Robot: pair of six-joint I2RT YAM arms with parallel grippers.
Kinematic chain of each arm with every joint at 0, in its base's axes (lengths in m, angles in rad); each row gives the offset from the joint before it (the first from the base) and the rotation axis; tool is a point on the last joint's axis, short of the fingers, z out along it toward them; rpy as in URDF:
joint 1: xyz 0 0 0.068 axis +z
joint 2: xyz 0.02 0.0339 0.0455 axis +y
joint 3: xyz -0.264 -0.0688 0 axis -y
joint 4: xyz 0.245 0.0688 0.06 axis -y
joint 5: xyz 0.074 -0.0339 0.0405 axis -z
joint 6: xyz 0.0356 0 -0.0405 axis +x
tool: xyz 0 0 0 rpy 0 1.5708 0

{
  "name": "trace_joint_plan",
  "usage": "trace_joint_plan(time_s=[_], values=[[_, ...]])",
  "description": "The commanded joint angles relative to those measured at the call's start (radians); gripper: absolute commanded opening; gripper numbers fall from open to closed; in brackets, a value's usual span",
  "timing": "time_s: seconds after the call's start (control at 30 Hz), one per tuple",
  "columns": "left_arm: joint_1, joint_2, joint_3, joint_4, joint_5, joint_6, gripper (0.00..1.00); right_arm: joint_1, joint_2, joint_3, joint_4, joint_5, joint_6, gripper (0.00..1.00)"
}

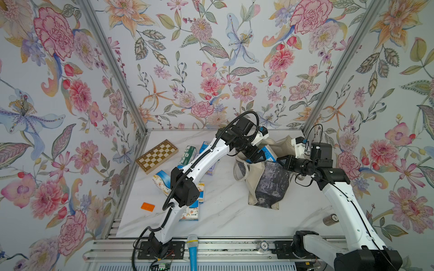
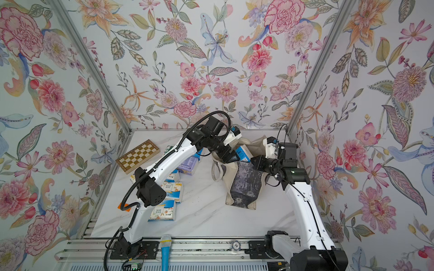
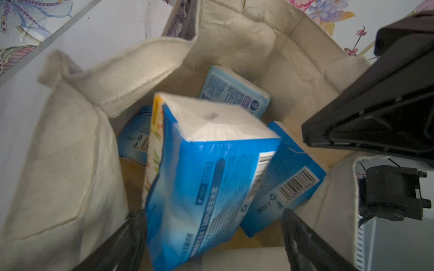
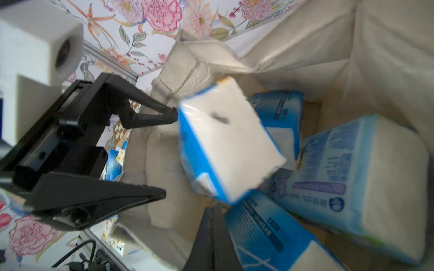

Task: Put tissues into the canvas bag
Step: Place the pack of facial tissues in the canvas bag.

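The cream canvas bag [image 1: 270, 185] [image 2: 244, 185] stands open at the back right of the table. My left gripper [image 3: 213, 234] [image 1: 258, 154] hangs open over its mouth. A blurred blue-and-white tissue pack [image 3: 206, 176] [image 4: 230, 145] sits loose between the wide-apart fingers, near one and well clear of the other. Three more packs lie in the bag: a pale blue one [image 3: 234, 91], a blue one [image 3: 288, 178] and one half hidden [image 3: 136, 136]. My right gripper [image 4: 212, 211] [image 1: 280, 162] is shut at the bag's rim, with no cloth showing between its fingers.
Several tissue packs [image 1: 187, 206] lie under the left arm. A wooden chessboard [image 1: 156, 156] sits at the back left and an orange card [image 1: 148, 207] near the left edge. A grey can [image 1: 330, 219] stands at the right, and a blue microphone [image 1: 192, 251] rests on the front rail.
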Motion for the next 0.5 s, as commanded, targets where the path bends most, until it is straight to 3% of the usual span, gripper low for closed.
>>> trace_joint_plan(time_s=[0.0, 0.13, 0.2, 0.27, 0.47], values=[[-0.004, 0.006, 0.030, -0.026, -0.028, -0.002, 0.99, 0.049, -0.005, 0.008, -0.156, -0.030, -0.056, 0.04], [0.002, -0.016, 0.030, 0.001, -0.035, -0.006, 0.96, 0.074, -0.017, -0.011, -0.179, -0.008, -0.055, 0.04], [0.009, -0.034, 0.030, 0.019, -0.040, -0.015, 0.80, 0.074, -0.024, -0.010, -0.180, 0.002, -0.054, 0.05], [0.016, -0.057, 0.025, 0.040, -0.057, -0.025, 0.70, 0.074, -0.028, 0.000, -0.180, 0.013, -0.054, 0.05], [0.062, -0.176, -0.100, 0.140, -0.153, -0.069, 0.57, 0.074, -0.028, 0.041, -0.186, 0.067, -0.067, 0.07]])
